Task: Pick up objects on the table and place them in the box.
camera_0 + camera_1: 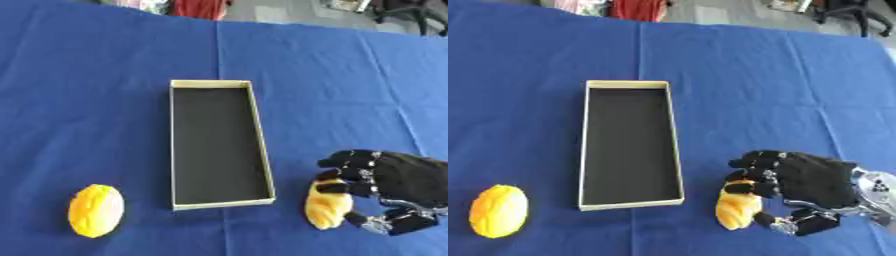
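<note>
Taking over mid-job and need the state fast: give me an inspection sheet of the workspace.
Surface: blue cloth, creased.
Job's things: long box with dark floor, nothing inside; orange ridged fruit left of it; yellow-orange bread roll right of it.
Clutter: nothing seen.
Hands: right hand open at the right-side bread roll, near the cloth; left hand not in view.
Cables: nothing seen.
Surroundings: floor, red item and chair base past the far edge.
</note>
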Available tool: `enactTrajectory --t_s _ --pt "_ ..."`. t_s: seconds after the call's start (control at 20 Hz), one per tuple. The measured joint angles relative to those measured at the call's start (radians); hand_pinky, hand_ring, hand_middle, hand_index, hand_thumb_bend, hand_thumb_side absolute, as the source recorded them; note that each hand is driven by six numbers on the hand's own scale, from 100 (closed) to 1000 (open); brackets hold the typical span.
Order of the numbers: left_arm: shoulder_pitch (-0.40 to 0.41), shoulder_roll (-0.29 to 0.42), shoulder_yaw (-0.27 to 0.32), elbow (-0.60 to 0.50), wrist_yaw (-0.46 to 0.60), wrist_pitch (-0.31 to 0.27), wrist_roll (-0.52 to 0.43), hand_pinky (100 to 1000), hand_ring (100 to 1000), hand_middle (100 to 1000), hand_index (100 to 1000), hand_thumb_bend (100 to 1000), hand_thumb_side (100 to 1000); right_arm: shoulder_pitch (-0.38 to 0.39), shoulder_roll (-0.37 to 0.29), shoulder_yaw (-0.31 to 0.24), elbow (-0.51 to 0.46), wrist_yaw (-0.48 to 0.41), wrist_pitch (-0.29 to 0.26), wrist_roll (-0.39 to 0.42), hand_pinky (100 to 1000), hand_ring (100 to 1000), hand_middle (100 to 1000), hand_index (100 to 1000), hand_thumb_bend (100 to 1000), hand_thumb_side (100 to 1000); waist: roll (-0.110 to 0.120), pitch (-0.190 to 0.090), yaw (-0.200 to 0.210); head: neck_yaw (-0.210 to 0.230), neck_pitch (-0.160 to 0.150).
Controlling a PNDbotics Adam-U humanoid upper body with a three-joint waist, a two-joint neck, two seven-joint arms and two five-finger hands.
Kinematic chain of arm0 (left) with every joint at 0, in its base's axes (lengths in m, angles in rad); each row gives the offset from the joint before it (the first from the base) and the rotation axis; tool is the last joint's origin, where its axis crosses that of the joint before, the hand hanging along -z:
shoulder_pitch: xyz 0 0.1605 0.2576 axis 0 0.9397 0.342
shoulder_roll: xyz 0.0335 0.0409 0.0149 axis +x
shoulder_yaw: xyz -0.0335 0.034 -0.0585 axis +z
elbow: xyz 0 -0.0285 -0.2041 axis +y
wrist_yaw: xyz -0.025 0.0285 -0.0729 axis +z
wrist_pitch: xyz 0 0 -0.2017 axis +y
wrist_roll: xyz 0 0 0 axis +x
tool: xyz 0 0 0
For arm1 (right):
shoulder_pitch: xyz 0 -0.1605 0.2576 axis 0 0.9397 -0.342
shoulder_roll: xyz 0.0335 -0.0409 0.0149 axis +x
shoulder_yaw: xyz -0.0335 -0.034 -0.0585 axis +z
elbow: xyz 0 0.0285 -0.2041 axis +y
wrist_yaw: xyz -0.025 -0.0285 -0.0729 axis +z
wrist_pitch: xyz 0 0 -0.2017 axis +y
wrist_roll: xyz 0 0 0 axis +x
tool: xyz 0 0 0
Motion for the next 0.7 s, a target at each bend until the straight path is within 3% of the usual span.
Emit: enactTrajectory --t_s 0.2,0.4,0.55,0.7 --pt "-0.001 -0.004 0.0 0.0 0.001 0.0 0.0 942 757 750 859 100 565 -0.001 0.01 0.013 0.0 0.019 0.014 0.019 879 938 828 931 256 230 -0.002 0.004 0.006 -0.006 -0.007" --pt "-0.001 -0.008 0.0 0.0 0.004 0.0 0.0 944 755 748 855 100 565 -0.001 0.016 0.025 -0.003 0.029 0.034 0.01 853 889 671 831 210 169 -0.007 0.008 0.009 -0.01 -0.007" --pt "-0.001 -0.008 0.0 0.0 0.009 0.002 -0.001 944 755 747 853 100 565 -0.002 0.022 0.034 -0.006 0.041 0.051 -0.013 840 850 606 788 273 100 -0.007 0.008 0.011 -0.014 -0.007" --pt "-0.001 -0.008 0.0 0.0 0.01 0.003 0.0 944 754 747 852 100 565 -0.002 0.024 0.041 -0.006 0.056 0.069 -0.039 822 789 532 710 209 100 -0.007 0.008 0.012 -0.016 -0.007"
